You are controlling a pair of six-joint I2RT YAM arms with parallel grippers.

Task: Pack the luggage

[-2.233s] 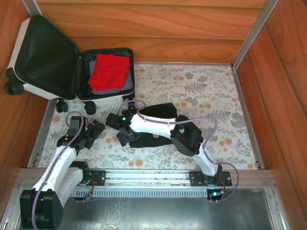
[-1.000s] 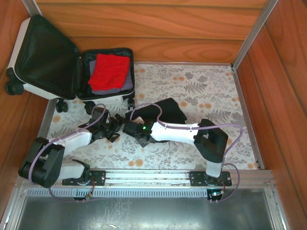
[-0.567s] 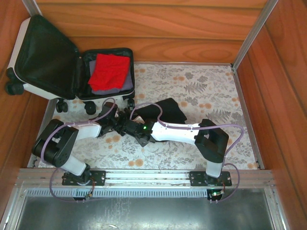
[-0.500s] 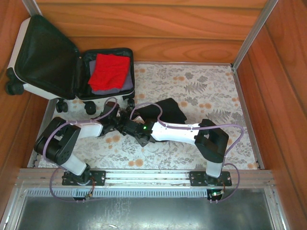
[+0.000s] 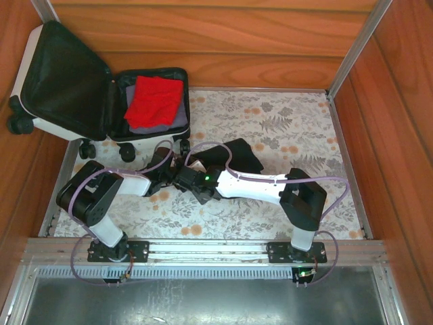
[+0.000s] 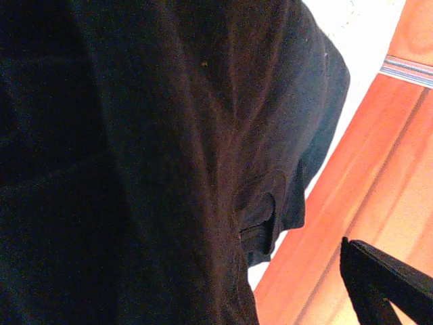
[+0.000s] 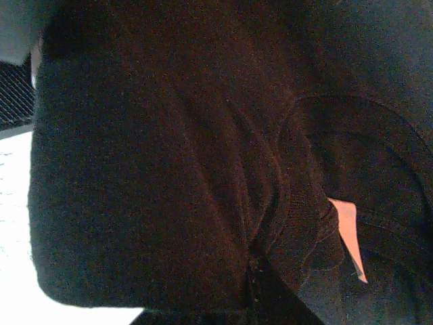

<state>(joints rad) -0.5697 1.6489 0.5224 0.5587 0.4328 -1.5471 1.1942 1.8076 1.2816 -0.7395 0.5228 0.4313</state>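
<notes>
The two arms reach from the near edge and meet left of centre on the desk (image 5: 284, 122). The left end effector (image 5: 166, 169) sits against the near-left edge of the black garment (image 5: 233, 154). In its wrist view the cloth (image 6: 169, 135) covers most of the picture, and the one visible finger (image 6: 385, 288) stands far out at the lower right, so the jaws are apart. The right end effector (image 5: 186, 177), just right of it, is clamped on the garment. Its wrist view shows the cloth (image 7: 169, 169) gathered into a pinched fold at the bottom centre. The rest of the garment lies spread to the right. The luggage (image 5: 155, 140) stands open at the far left, lid against the wall, with a red cloth (image 5: 155, 100) in its right half.
</notes>
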